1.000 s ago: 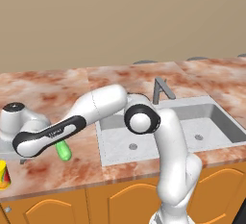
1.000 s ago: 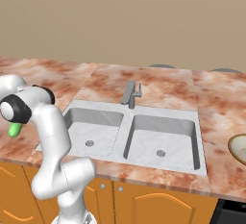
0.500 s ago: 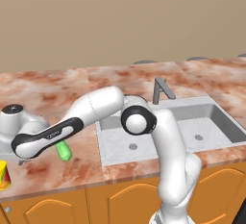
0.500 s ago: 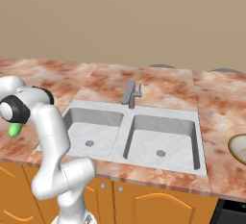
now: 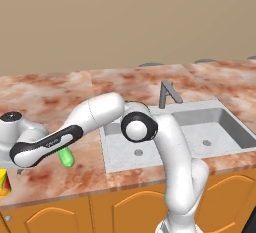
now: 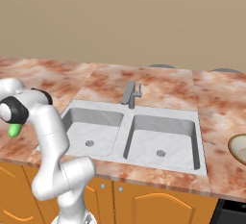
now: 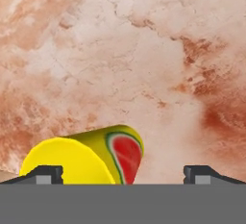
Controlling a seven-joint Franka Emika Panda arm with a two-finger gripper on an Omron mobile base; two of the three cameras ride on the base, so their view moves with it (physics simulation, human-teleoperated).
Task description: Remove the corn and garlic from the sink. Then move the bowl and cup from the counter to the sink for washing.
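Two finger tips are standing wide apart at the bottom of the hand view, holding nothing, with the gripper (image 7: 122, 172) looking down on the marble counter (image 7: 158, 64). The cup (image 7: 89, 158), yellow with a red and green mark on its side, is sitting between the tips, toward seven o'clock and nearer the left tip, which suggests the hand is lining up to take it. In the left base view the white arm (image 5: 95, 119) is reaching toward nine o'clock, away from the sink (image 5: 220, 127). The corn (image 5: 65, 157) is lying on the counter just below the forearm, so it is already out of the basin. Both basins are looking empty. The bowl (image 6: 239, 147) is waiting at three o'clock in the right base view.
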